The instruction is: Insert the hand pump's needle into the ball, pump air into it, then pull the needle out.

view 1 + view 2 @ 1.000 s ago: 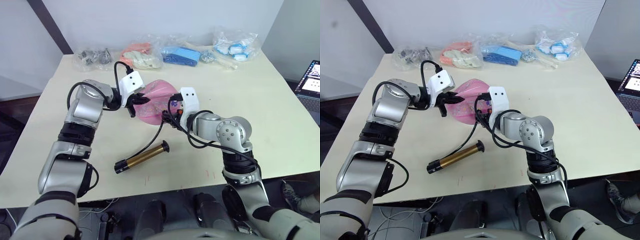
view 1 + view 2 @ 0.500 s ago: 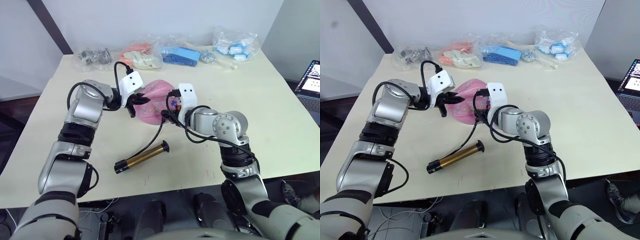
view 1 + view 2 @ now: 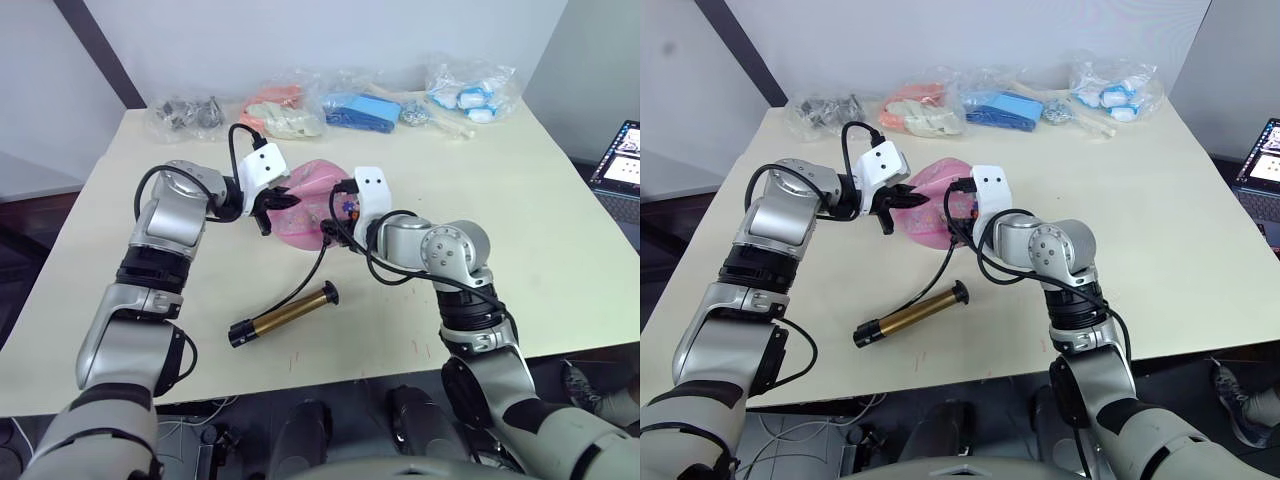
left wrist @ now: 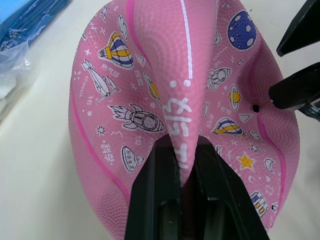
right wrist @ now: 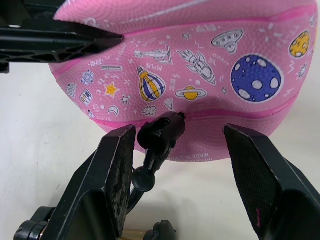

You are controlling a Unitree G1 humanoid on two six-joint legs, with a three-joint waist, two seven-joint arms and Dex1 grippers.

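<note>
Currently your left gripper is clamped on a raised fold of the ball, its two black fingers pinching the pink rubber between them. You will find the ball just above the centre of the head views, deflated and creased, held above the cream table between your two grippers.

Your right gripper stands with its fingers part open, clamped on nothing. Between those fingers sits the black hose end, its tip pressed against the ball's surface just below the printed ringed planet. The needle itself is too small to make out at that contact, so you cannot confirm its depth. In the left wrist view the same black tip meets the ball at a small dark valve hole.

The hand pump lies flat on the table in the lower centre of the left eye view, well apart from both grippers, handle end toward the upper right. Its thin black hose curves up from the barrel's lower left end toward the ball.

Several clear plastic bags line the table's far edge across the upper part of the frame. A laptop shows at the right edge.
</note>
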